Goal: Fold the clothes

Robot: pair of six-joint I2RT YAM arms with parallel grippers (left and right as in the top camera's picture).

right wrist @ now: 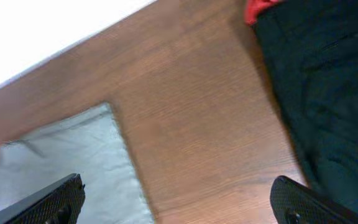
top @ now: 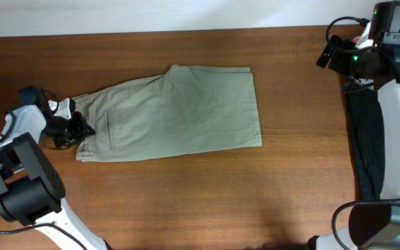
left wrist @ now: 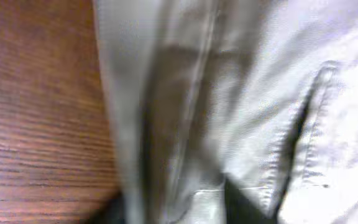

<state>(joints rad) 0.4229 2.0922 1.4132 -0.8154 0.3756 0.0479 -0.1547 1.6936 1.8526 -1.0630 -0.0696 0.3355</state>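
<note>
The clothes (top: 179, 111) are light khaki shorts lying flat on the brown table (top: 186, 201), folded lengthwise, with the waistband and a pocket at the left. My left gripper (top: 75, 130) is at the waistband's left edge. In the left wrist view the blurred cloth (left wrist: 260, 93) fills most of the frame, and a fold of it runs between the dark fingers (left wrist: 176, 208). My right gripper (top: 328, 54) is open and empty, held above the table's back right, away from the shorts. Its wrist view shows the wide-apart fingers (right wrist: 179, 202) and a corner of the shorts (right wrist: 73, 155).
A black garment (top: 367, 139) lies along the table's right side and also shows in the right wrist view (right wrist: 322, 93). Something red (right wrist: 260, 7) peeks out at its far end. The table's far edge meets a white surface (right wrist: 42, 31).
</note>
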